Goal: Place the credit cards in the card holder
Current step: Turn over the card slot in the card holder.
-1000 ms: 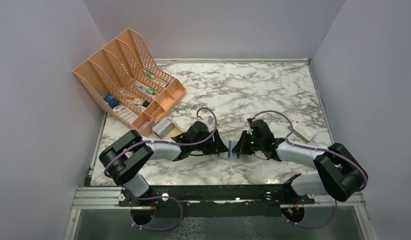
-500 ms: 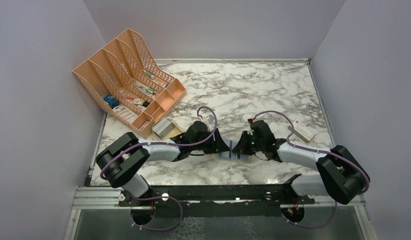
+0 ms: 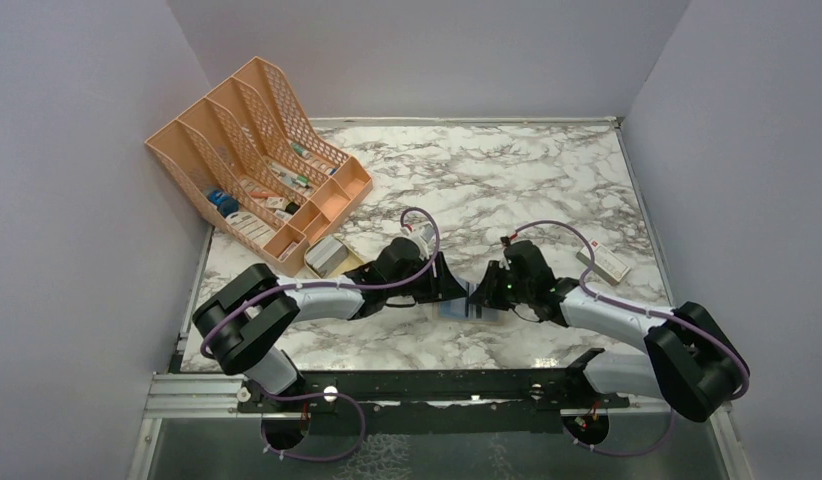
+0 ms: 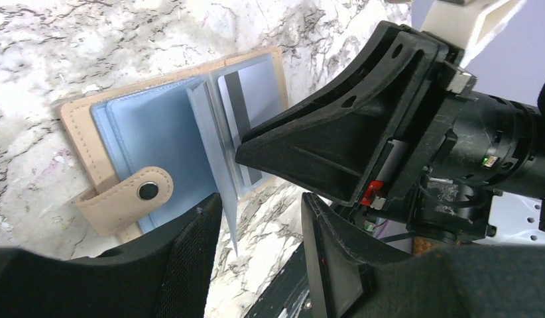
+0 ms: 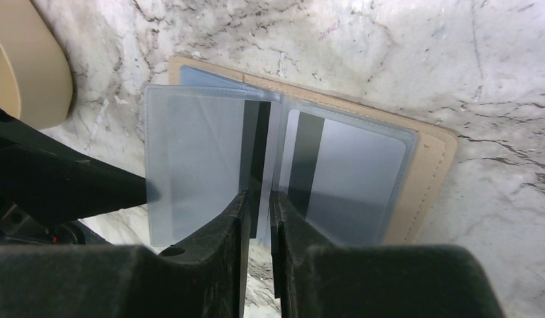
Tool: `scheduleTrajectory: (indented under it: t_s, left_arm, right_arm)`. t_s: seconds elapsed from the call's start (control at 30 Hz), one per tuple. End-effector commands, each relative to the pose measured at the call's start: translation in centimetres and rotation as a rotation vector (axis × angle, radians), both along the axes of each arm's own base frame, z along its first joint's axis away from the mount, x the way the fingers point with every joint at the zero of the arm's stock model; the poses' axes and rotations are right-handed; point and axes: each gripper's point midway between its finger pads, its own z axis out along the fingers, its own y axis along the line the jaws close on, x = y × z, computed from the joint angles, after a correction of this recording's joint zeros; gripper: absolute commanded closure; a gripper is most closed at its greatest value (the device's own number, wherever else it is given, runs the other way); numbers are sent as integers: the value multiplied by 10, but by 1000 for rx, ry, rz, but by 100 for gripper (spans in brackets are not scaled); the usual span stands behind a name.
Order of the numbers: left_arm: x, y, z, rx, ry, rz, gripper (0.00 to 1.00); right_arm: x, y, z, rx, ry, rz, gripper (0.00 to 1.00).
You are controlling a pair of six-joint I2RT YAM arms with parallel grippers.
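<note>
The card holder (image 4: 117, 126) lies open on the marble, tan with pale blue pockets and a snap strap; it also shows in the right wrist view (image 5: 429, 165) and under both grippers in the top view (image 3: 457, 311). One credit card (image 5: 349, 172) with a dark stripe sits in a clear pocket. My right gripper (image 5: 260, 199) is slightly open at a thin pale credit card seen edge-on, whose far end reaches the holder's spine. My left gripper (image 4: 260, 212) is open beside a raised pocket page (image 4: 210, 159). One left finger touches that page's edge (image 5: 150, 192). The grippers meet in the top view, left (image 3: 452, 290) and right (image 3: 477, 295).
An orange mesh file rack (image 3: 257, 150) stands at the back left with a small grey box (image 3: 325, 254) in front of it. A white box with a red mark (image 3: 604, 262) lies at the right. A beige dish rim (image 5: 28, 66) is close to the holder.
The right gripper has opened a little over the card holder; the left gripper moved slightly right toward the right one. The holder has stayed in place.
</note>
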Motion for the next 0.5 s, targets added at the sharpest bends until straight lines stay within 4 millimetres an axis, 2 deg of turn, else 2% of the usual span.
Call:
scheduleTrajectory:
  t_s: [0.0,0.2,0.47]
  left_arm:
    - [1,-16,16,-47,-45,-44,51]
    - [0,-28,21,-61,-54,-66,51]
    - [-7,-51,24,-68,-78,-111,51]
  right_arm:
    - [13,-8,17,-32,-76,-54,82]
    - [26,-36,45,-102,-172,-180,82]
    - [23,-76,108,-76,-340,-368,81]
